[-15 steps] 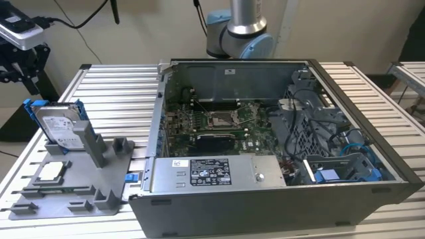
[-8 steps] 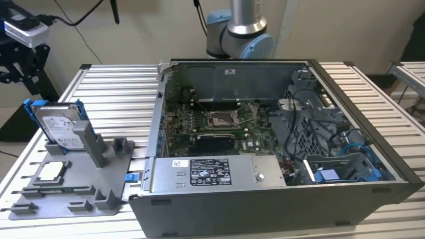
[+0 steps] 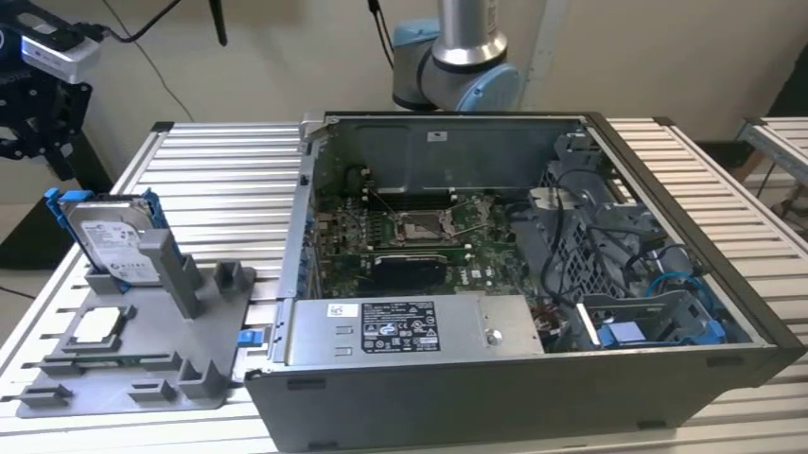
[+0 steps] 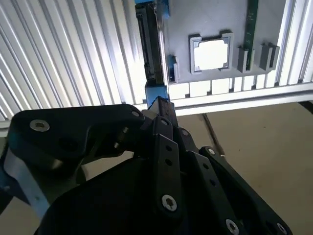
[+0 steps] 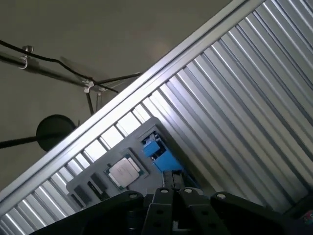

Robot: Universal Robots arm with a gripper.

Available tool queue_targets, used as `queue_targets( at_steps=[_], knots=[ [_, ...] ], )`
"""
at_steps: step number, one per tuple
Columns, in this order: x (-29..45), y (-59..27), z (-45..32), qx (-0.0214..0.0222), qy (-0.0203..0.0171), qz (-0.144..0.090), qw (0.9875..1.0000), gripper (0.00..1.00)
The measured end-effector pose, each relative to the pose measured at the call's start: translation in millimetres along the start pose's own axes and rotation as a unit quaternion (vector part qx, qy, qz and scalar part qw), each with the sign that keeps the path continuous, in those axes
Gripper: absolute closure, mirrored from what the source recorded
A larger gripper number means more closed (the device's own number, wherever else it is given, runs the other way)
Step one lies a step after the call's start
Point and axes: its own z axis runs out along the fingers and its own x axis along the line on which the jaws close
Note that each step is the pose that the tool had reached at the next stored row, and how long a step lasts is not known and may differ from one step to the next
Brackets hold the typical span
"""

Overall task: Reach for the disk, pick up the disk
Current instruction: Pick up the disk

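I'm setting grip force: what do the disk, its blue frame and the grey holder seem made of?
The disk: silver-grey metal casing, dull sheen, white label probably paper. Its blue frame: likely moulded plastic, uniform saturated colour. The grey holder: apparently matt plastic, no glint, blocky moulded posts.

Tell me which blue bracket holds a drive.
The blue frame around the disk, standing in the grey holder outside the case; the bracket inside the case is empty.

The silver arm (image 3: 470, 24) has pale blue joint caps, and its black gripper (image 4: 160, 108) shows linked bars with silver screws.
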Motion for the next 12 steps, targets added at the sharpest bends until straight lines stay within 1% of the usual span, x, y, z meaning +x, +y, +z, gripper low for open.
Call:
queue_targets(
  at_steps=[2,5,9,12],
  knots=[
    [0.0,0.0,0.0,-0.0001,0.0004,-0.018,0.9998,1.0],
    [0.0,0.0,0.0,-0.0003,0.0013,-0.042,0.9991,1.0],
    [0.0,0.0,0.1,0.0007,0.0041,-0.071,0.9975,1.0],
    [0.0,0.0,0.0,0.0028,0.0064,-0.091,0.9958,1.0]
  ],
)
